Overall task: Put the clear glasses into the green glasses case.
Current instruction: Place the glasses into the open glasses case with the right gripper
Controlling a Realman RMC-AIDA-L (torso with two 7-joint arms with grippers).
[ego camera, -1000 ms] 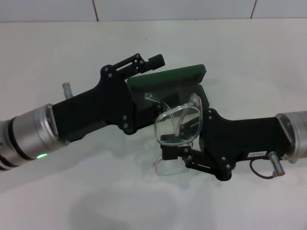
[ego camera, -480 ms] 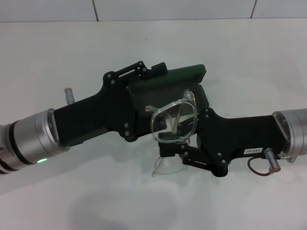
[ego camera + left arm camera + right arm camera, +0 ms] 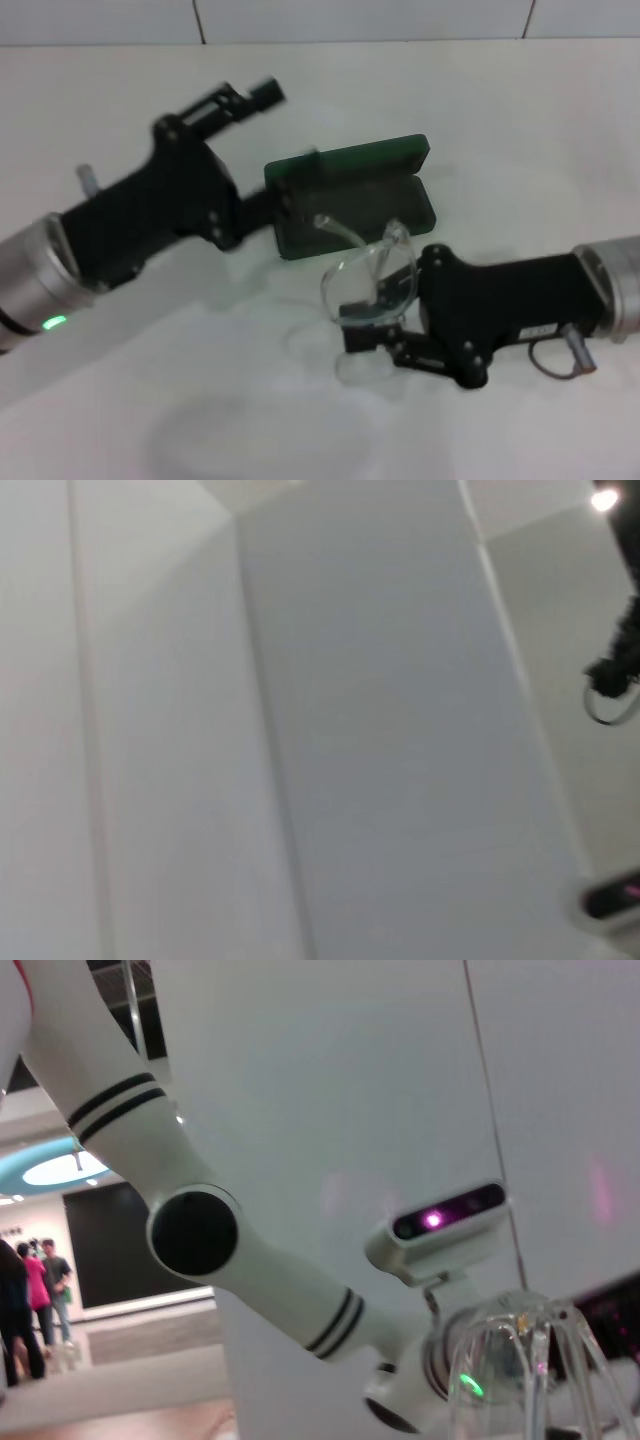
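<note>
The green glasses case (image 3: pixel 352 196) lies open on the white table, its lid raised at the far side. My right gripper (image 3: pixel 368 326) is shut on the clear glasses (image 3: pixel 366 279) and holds them tilted just off the case's near right corner, one thin arm reaching over the case's edge. The glasses also show as clear curved plastic (image 3: pixel 522 1358) in the right wrist view. My left gripper (image 3: pixel 268 150) is open at the case's left end. One finger (image 3: pixel 258 96) stands high and the other lies by the case's left edge.
The white table (image 3: pixel 520 120) runs to a tiled wall behind. The right wrist view shows my own white left arm and its wrist camera (image 3: pixel 446 1219). Only wall and a bit of the right arm (image 3: pixel 618 670) appear in the left wrist view.
My left gripper has drawn back to the left, off the case, leaving the open case uncovered. My right gripper has shifted slightly nearer with the glasses.
</note>
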